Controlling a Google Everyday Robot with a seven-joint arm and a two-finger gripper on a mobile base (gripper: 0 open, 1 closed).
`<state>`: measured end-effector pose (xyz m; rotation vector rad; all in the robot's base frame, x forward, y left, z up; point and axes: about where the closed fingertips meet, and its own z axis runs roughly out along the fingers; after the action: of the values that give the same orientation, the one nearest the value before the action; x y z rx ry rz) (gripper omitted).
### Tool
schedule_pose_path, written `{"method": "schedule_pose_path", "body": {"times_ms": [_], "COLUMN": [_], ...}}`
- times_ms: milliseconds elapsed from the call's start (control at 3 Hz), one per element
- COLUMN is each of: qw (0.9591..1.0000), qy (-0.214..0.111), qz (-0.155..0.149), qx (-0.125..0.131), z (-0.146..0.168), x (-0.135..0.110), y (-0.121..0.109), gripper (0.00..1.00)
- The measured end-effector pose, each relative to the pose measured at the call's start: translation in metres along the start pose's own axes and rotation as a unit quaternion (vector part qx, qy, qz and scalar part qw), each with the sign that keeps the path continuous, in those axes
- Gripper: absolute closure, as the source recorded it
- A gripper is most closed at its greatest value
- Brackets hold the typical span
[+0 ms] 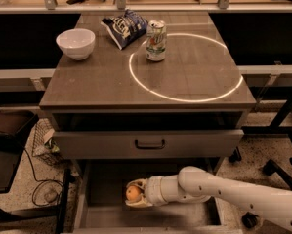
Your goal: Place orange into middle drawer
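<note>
Nearest, my gripper (131, 194) is inside the open middle drawer (104, 179), left of centre, fingers clamped on the orange (133, 193) over the grey floor; my arm reaches in from the right; beyond it, a closed drawer front (194, 143); farther, on the table (96, 84), a soda can (156, 40), chip bag (124, 27) and, at the left, a white bowl (75, 43)

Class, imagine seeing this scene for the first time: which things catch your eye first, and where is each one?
First comes the bright white ring of light on the wooden tabletop, with a soda can standing at its upper-left edge. Next, low in front, the gripper on the white arm reaches into the open middle drawer, its jaws closed on the orange.
</note>
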<state>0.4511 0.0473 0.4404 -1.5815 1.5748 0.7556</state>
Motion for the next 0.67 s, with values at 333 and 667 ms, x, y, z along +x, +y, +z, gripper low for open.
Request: {"method": "schedule_pose_path", "body": {"times_ms": [333,667], "qw": [1.0,0.9996], "qy": [-0.003,-0.02], "qz": [0.002,0.017], "qx": [-0.003,-0.001], "z": [0.007,0.028], "x": [0.002,0.03], "y": [0.0,0.003], "gripper": [1.0,1.0]}}
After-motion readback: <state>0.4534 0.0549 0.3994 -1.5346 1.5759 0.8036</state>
